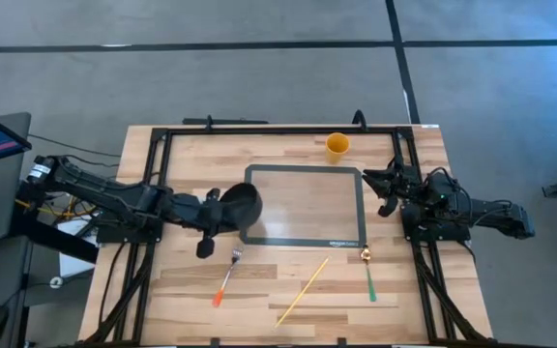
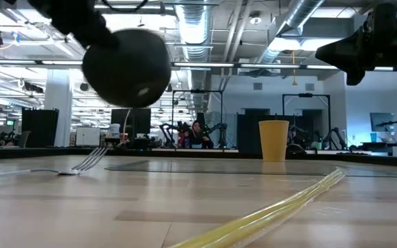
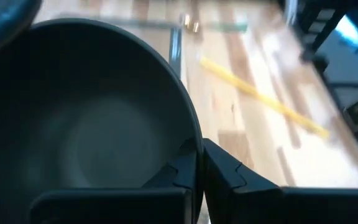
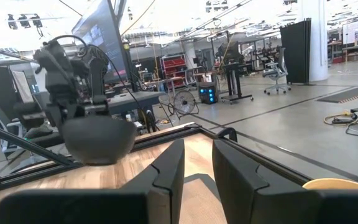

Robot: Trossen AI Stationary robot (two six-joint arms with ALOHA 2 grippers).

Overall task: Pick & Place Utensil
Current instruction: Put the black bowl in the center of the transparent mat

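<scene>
My left gripper (image 1: pixel 222 211) is shut on a dark round bowl (image 1: pixel 244 204), held above the left edge of the grey mat (image 1: pixel 307 208); the low view shows the bowl (image 2: pixel 126 65) well above the table. On the wood in front of the mat lie a fork with an orange handle (image 1: pixel 225 278), a yellow stick (image 1: pixel 303 290) and a spoon with a green handle (image 1: pixel 367 274). My right gripper (image 1: pixel 387 189) is open and empty by the mat's right edge. My left gripper holds the bowl by its rim (image 3: pixel 190 127), one finger inside (image 3: pixel 180 169) the bowl and one outside (image 3: pixel 222 171). The fingers come slanting from above and from the table's left. The bowl is lifted clear of the table, its opening roughly upward.
A yellow cup (image 1: pixel 337 145) stands at the far edge, behind the mat. Black frame rails (image 1: pixel 158 174) run along the table's left, right and far sides. People and other workstations show in the room beyond the table (image 2: pixel 198 131).
</scene>
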